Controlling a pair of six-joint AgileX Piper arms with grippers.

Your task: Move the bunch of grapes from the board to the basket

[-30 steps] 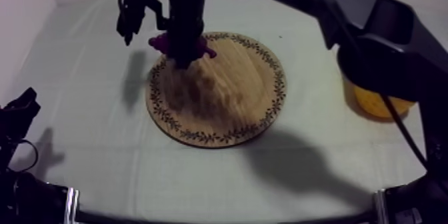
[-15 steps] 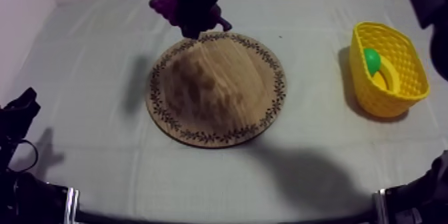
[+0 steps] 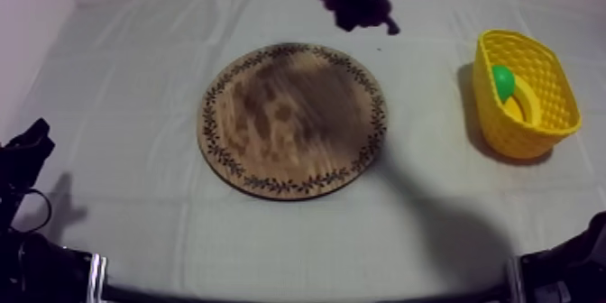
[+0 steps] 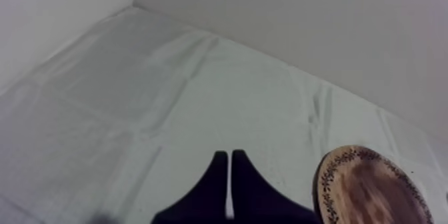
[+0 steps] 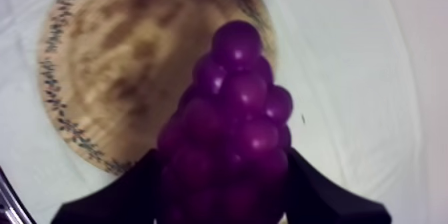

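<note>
Right gripper (image 5: 223,167) full, aloft (left gripper (image 4: 230,167) closed)

Counter (image 3: 126,117) under grey-white cloth: round wooden board (image 3: 293,119) lies flat at centre (patterned rim); yellow basket (image 3: 526,141) stands well apart, right side.

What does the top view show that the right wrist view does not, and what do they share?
The top view adds the yellow basket with something green inside. The right wrist view adds a closer look at the right hand, its black fingers closed round the grapes. Both share the grapes, held off the wooden board, and the board itself.
</note>
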